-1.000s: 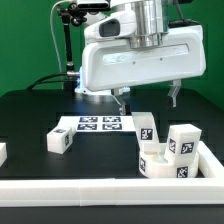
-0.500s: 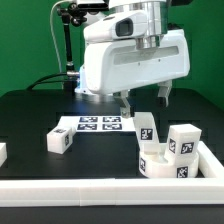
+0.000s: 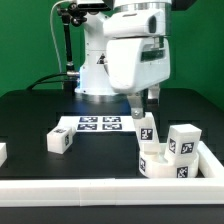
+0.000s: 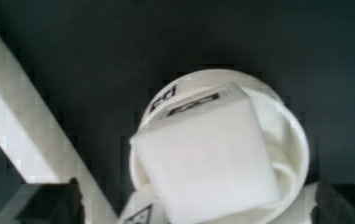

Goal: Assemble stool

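One long white rail [image 3: 100,190] nearest! Behind it the round seat [image 3: 156,166] sits at the exterior view's right, one leg [image 3: 183,142] beside it, another leg [image 3: 147,127] at its far edge, a third leg [image 3: 60,141] well apart. The pincer [image 3: 145,104] hangs wide and empty over the seat.

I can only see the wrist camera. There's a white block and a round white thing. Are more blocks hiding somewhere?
Observer: Yes. A loose leg lies alone on the black table, to the exterior view's left of the marker board.
Operator: Any others?
Observer: A second leg sits by the seat, on the exterior view's right.
Operator: Is the claw high up?
Observer: No. The gripper hangs low, just over the upright leg, the block you see.
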`<state>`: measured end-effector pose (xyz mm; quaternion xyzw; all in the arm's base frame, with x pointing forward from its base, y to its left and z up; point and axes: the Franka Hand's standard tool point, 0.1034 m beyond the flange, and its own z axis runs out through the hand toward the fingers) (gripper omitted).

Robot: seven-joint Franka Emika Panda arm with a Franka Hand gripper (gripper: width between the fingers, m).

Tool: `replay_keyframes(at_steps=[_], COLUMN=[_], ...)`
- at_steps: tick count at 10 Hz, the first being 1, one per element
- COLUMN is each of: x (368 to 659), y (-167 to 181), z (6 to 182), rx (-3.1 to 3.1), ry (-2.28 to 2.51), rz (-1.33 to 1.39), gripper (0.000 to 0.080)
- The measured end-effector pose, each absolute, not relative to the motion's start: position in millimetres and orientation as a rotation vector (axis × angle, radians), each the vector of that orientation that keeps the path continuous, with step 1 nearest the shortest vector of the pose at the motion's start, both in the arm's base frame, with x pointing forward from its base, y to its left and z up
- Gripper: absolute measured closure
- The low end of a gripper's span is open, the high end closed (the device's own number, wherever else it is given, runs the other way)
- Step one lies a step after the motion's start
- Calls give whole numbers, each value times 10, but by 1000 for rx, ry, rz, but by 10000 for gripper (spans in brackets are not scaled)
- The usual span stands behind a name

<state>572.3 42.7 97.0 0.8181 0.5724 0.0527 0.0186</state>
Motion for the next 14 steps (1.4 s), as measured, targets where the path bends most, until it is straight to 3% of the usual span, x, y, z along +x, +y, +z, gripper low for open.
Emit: replay_keyframes(at_steps=[6,8,9,10,14], x=[5670,5664,5664,5664,5660], y=[466,460,457,456,432], z=[817,805,804,804,794], rx=[2332,2334,2335,2354,2570], ry=[2030,2029,2029,2009,1771], rz=[110,107,107,108,100], gripper=[151,375,375,462,462])
